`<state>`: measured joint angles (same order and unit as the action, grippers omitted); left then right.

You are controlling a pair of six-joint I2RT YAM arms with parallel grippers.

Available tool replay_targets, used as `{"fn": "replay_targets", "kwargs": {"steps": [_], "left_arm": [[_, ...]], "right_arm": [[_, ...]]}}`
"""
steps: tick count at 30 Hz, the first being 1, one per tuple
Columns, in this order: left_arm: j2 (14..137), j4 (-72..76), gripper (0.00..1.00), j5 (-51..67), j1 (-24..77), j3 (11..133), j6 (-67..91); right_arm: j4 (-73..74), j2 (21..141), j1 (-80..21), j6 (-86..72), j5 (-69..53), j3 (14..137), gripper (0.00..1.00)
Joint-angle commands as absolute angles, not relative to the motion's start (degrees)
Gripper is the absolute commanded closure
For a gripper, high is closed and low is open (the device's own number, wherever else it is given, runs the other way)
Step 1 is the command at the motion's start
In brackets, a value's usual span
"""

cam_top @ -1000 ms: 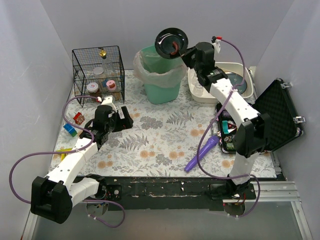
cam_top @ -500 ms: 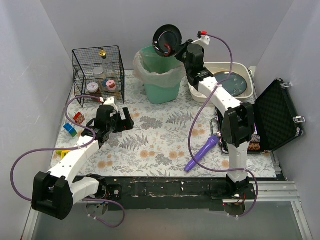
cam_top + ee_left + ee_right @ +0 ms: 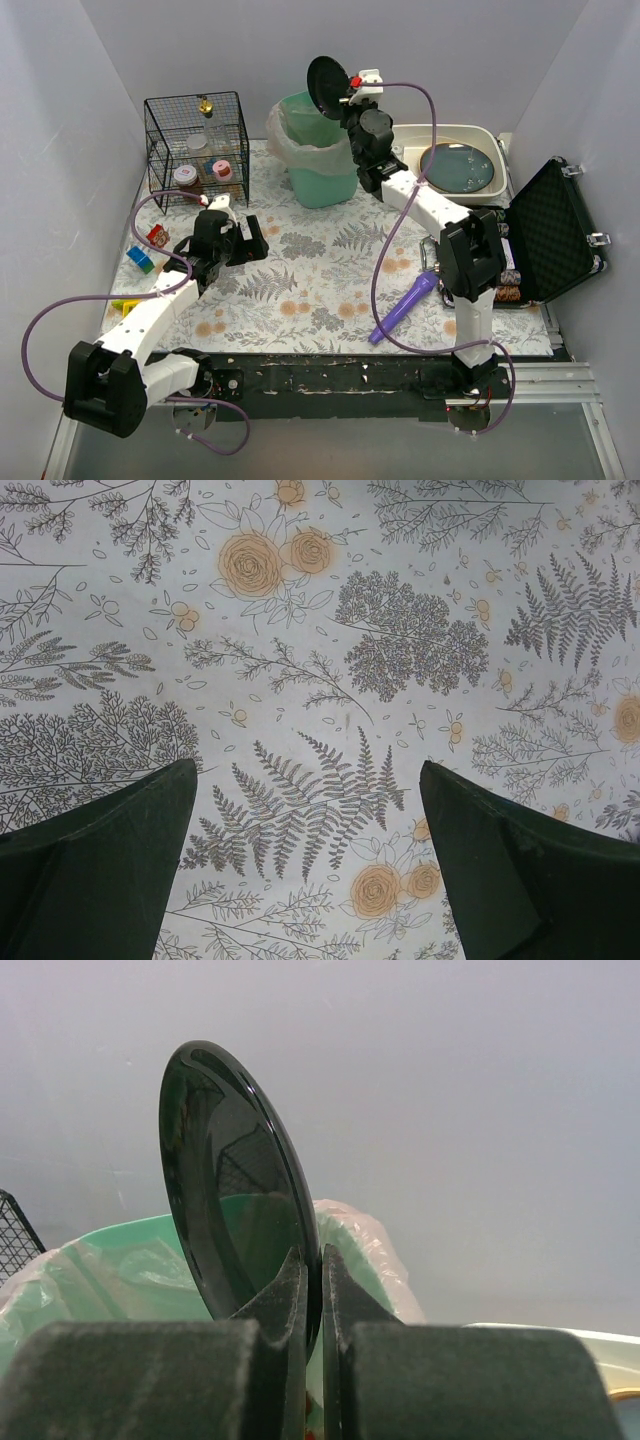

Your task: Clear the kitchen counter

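Note:
The kitchen counter (image 3: 320,270) is a flat top with a whitish fern-and-flower cloth, also filling the left wrist view (image 3: 320,630). My right gripper (image 3: 343,95) is shut on the rim of a black plate (image 3: 324,86), holding it on edge above the green bin (image 3: 318,150). In the right wrist view the plate (image 3: 225,1180) stands upright between my fingers, the bin (image 3: 120,1270) behind it. My left gripper (image 3: 250,238) is open and empty just above the cloth at the left; its fingers (image 3: 110,850) frame bare cloth.
A black wire basket (image 3: 197,145) with jars stands back left. A white basin (image 3: 402,180) with a dark plate (image 3: 460,167) is back right. An open black case (image 3: 555,230) sits right. A purple tool (image 3: 403,308) lies front right. Small toys (image 3: 145,255) lie at the left edge.
My right arm has kept the black plate over the green bin, and turned it from face-on to edge-on. The left arm has barely moved.

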<state>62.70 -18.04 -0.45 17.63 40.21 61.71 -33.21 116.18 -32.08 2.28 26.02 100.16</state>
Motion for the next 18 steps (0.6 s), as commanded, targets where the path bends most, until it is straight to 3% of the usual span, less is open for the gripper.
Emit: {"fn": "replay_targets", "kwargs": {"steps": [1,5,8,14,18], "left_arm": [[62.84,-18.28,0.05,-0.53,17.49,41.04,61.08],[62.93,-18.28,0.05,-0.53,17.4,41.13,61.0],[63.02,-18.28,0.05,-0.53,17.4,41.13,60.91],[62.84,-18.19,0.05,-0.18,17.4,41.05,60.91],[63.1,-18.19,0.05,-0.09,17.49,41.22,60.91]], "right_arm": [[-46.49,109.17,-32.78,10.38,31.64,97.04,0.99],[-45.19,105.04,-30.6,0.48,28.93,94.14,0.99],[-40.87,101.18,-25.51,-19.71,23.31,89.93,0.99],[-46.3,94.31,-17.24,-49.61,16.79,74.73,0.99],[-45.54,92.2,-14.33,-57.56,17.66,67.95,0.99]]}}
